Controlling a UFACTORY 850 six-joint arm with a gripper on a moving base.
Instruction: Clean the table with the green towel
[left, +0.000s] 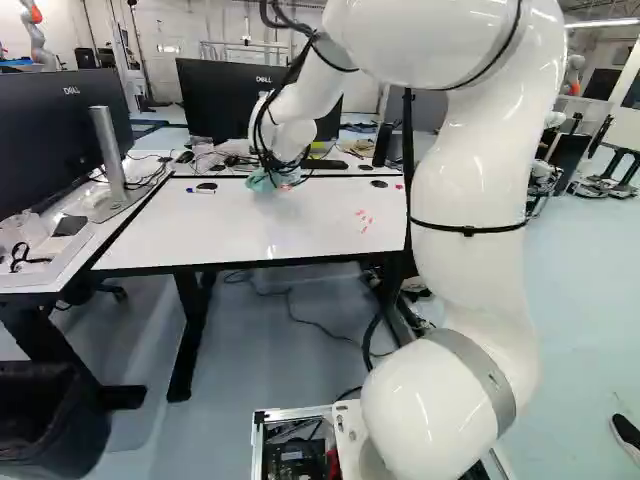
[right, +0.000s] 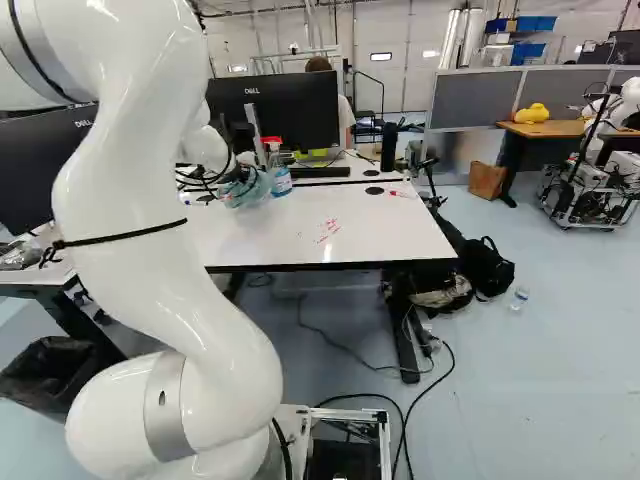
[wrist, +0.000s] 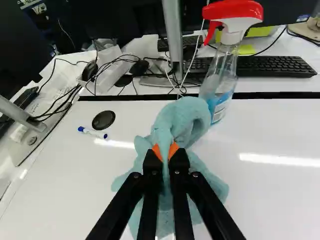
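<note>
Towel: pinched in the gripper (left: 275, 170), over the far part of the white table (left: 300, 235), left of the red marks in both base views.
Long axis: in your wrist view the towel (wrist: 167, 125) runs roughly along the gripper's line, from under the fingers to ahead of them, slanting a little toward the spray bottle (wrist: 221, 75).
Pointing: the folded, looped end aims at the far side of the table, toward the keyboard (wrist: 275, 65); the looser folds fan out under the gripper and to both sides.
Fingers: drawn in close, their orange pads (wrist: 156, 151) nipping a bunch of towel between them.
Bottle: upright, red-topped, just beside the looped end — you can't tell whether they touch.
Marks: red strokes (right: 328, 230) on the table, well apart from the towel.
Marker: blue-tipped, lying near the black disc (wrist: 103, 119), across the towel from the bottle; your marker (wrist: 92, 132) lies flat.
Hidden from you: the fingers cover the towel's middle, and its underside is out of sight — so how much of it presses on the table you can't tell.
Hard to make out: cables crowd the gripper in the left base view; the arm (right: 165, 230) covers part of the table in the right one.
</note>
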